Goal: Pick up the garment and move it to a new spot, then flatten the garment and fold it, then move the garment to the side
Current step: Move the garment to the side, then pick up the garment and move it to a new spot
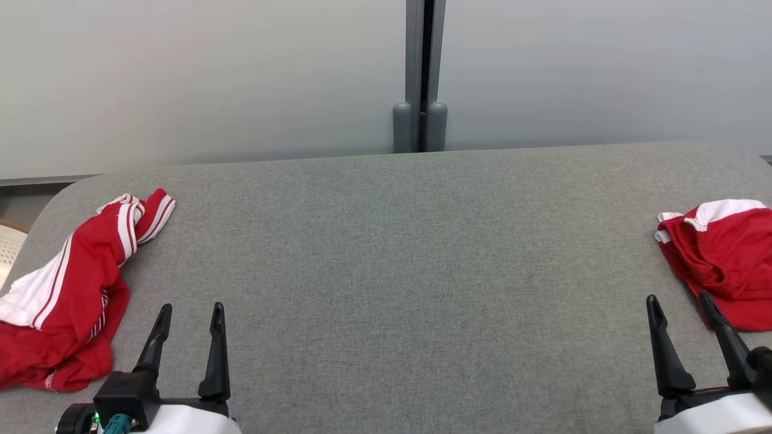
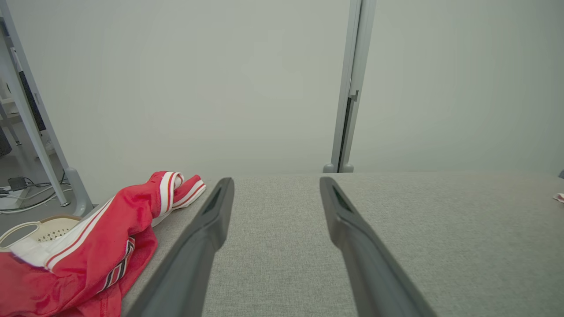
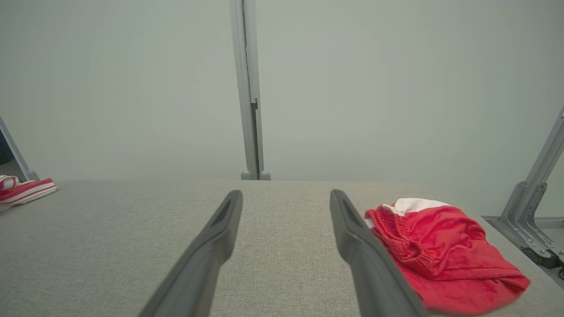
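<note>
Wide open and empty: left fingers (image 1: 212, 355) and right fingers (image 1: 666, 349); red-white garment (image 1: 66, 289) lies just left of left fingers, long axis running away, left arm nearer.

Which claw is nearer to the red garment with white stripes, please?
Left. The left claw sits open just beside the striped garment, not touching it. The right claw is far across the table, next to the other red garment.
</note>
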Robot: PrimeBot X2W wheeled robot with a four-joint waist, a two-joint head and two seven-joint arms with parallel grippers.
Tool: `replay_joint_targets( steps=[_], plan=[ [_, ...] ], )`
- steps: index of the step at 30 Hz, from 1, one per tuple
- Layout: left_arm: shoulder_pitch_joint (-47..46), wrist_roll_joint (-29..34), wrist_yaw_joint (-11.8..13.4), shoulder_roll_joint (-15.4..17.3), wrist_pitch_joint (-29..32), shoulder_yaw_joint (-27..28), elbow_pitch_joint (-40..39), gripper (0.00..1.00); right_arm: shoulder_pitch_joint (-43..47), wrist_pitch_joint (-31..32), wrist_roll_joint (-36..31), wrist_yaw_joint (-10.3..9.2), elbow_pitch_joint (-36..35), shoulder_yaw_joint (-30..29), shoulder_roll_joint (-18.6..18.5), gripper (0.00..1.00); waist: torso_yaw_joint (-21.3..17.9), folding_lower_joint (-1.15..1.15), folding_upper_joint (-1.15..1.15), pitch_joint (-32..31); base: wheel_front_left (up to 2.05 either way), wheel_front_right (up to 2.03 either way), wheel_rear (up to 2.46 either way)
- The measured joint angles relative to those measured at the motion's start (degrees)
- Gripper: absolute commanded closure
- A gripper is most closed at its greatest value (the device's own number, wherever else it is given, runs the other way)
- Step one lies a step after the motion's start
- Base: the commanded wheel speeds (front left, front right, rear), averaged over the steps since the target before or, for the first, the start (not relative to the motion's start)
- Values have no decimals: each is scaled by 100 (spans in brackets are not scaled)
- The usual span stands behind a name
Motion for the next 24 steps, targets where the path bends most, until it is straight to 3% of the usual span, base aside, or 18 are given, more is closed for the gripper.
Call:
replay_joint_targets(
  steps=[14, 24],
  plan=[
    [-12, -11, 23, 32, 20, -51, -11, 0, 49, 49, 22, 0, -67, -12, -10, 0, -15, 0, 0, 7, 0, 0, 0],
    [-242, -14, 3, 49, -10, -104, 59, 0, 50, 76, 5, -1, -209, -63, -14, 0, 266, 0, 0, 78, 0, 0, 0]
  ],
)
